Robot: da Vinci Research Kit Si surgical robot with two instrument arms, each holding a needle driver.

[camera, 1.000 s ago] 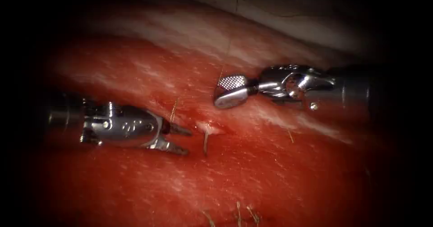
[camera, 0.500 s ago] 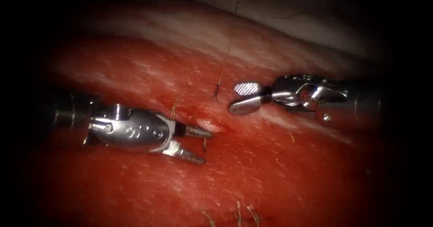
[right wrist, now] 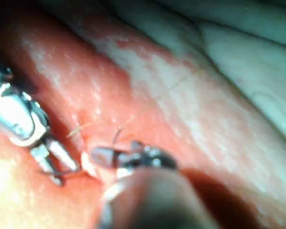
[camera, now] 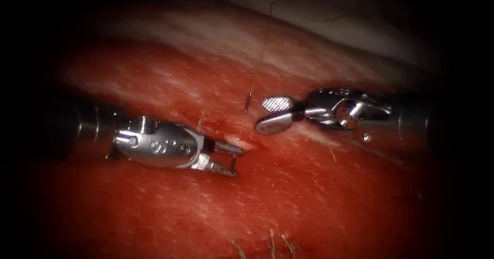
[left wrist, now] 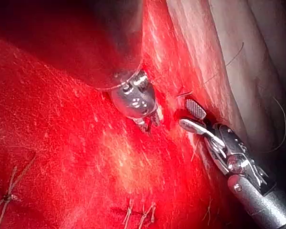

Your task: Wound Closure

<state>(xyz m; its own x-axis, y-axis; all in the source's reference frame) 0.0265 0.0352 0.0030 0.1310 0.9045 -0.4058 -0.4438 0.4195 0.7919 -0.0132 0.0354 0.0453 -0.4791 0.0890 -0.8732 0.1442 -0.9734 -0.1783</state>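
Endoscope: above and in front of the tissue, looking down. Wrist views: along each shaft, very close. Shared by all three: left tool and right tool.

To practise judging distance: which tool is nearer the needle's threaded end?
Right: the right tool, open and empty, sits just beside the threaded end; the left tool lies below, farther.

We cannot follow the curved steel needle past its short exposed ends; the middle sits buried in the red pork tissue. The thin dark thread fades into darkness toward twelve o'clock.
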